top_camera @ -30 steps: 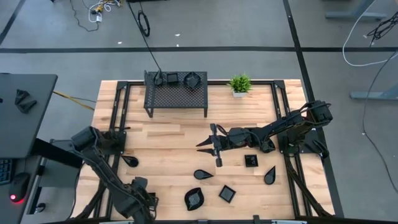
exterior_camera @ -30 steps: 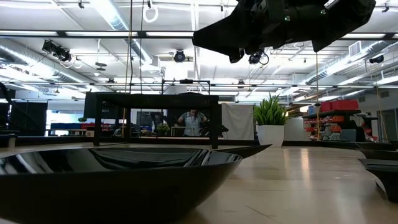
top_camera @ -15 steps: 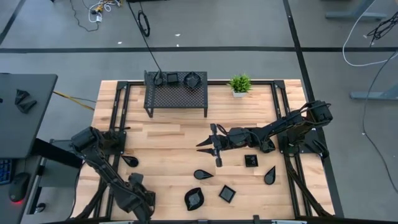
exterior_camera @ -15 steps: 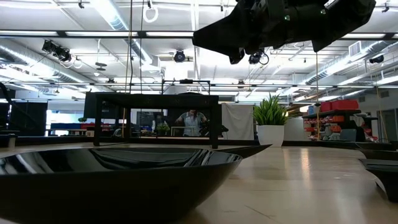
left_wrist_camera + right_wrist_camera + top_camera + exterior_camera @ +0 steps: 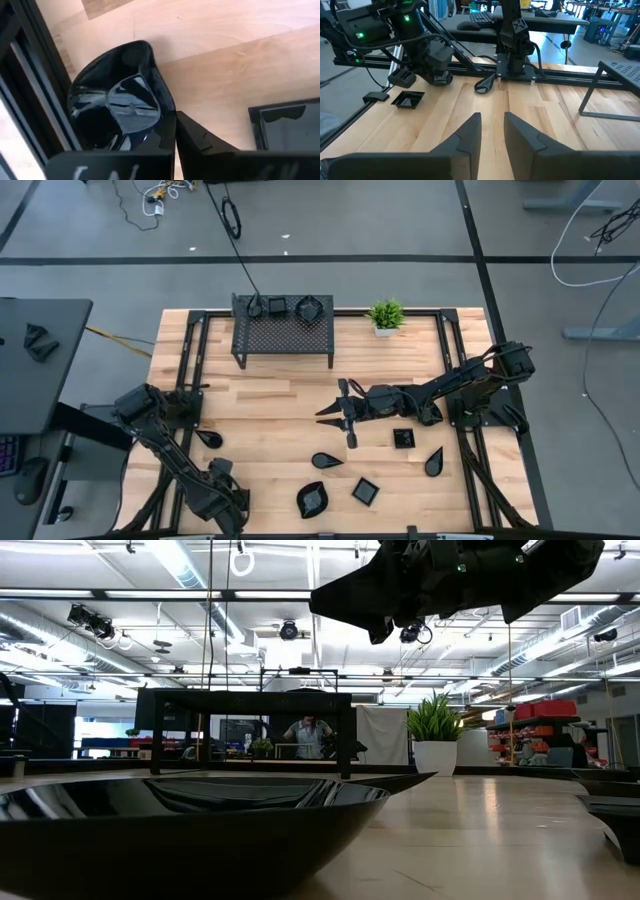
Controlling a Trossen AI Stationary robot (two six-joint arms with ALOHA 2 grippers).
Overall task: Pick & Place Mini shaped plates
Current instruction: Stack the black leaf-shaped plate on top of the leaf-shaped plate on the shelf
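- step in hand: the grasp. the left gripper (image 5: 222, 498) sits low at the near left corner of the counter (image 5: 280, 400), and in the left wrist view its fingers (image 5: 192, 137) are pressed together on the rim of a glossy black teardrop plate (image 5: 117, 107). treat that plate as grasped, though it looks not yet lifted off the wood.
- next move: judge it as a straight lift clear of the counter, then a carry toward the black mesh rack (image 5: 283, 332) at the far side, where two or three plates already rest. keep the pinch steady; the glossy rim could slip.
- the right gripper (image 5: 340, 412) hovers above mid-counter, its fingers (image 5: 470, 132) parted by a narrow gap and holding nothing. leave it waiting there.
- remaining plates on the counter: a teardrop plate by the left rail (image 5: 208, 438), a leaf plate (image 5: 326, 460), a wavy-rim plate (image 5: 312, 499), a square plate (image 5: 365, 491), a second square plate (image 5: 403, 438) and another teardrop (image 5: 434, 463).
- obstructions: the left frame rail (image 5: 30, 85) runs just beside the grasped plate, and a square plate (image 5: 287, 125) lies near the gripper; lift clear of both. the outstretched right arm crosses mid-counter, so route the carry along the left side.
- a small green plant (image 5: 385, 315) stands just beside the rack's right end; keep clear of it when placing.
- a person (image 5: 307, 734) shows in the room far beyond the counter, well away from the work.
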